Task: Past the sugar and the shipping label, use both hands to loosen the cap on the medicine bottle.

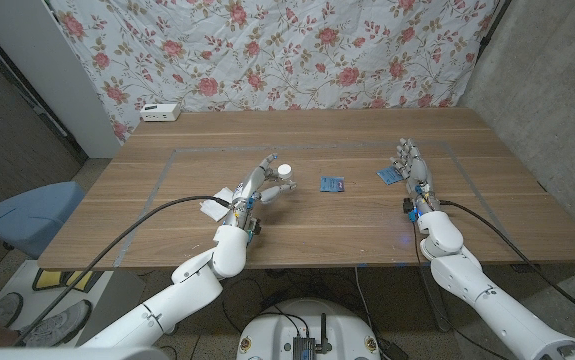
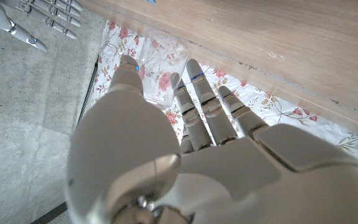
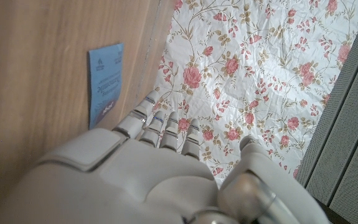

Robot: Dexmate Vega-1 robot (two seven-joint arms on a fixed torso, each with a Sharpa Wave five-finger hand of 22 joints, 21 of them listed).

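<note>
A rose-patterned cloth hangs behind a wooden desk (image 1: 367, 215) marked with a taped rectangle, and a white power strip (image 1: 158, 111) sits at the far left edge.

The medicine bottle (image 1: 283, 180) stands upright left of the desk's middle, its long axis vertical: a clear, see-through body under a white cap (image 1: 285, 171). It sits directly at the tips of the left hand (image 1: 250, 190), whose fingers (image 1: 266, 166) come right up to it. In the left wrist view the transparent bottle (image 2: 161, 68) shows between thumb and fingers, but whether they actually touch it I cannot tell.

The right hand (image 1: 412, 172) stands well apart to the right, fingers straight and together, holding nothing. Just beside its fingertips lies a blue sugar packet (image 1: 389, 175), and a second blue packet (image 1: 332, 183) lies between the two hands. A white shipping label (image 1: 213, 206) peeks out by the left wrist.

The left hand is clearly nearer. My judgement: it should hold the body to steady it, while the right hand crosses leftward past the packets to reach the cap from above.
</note>
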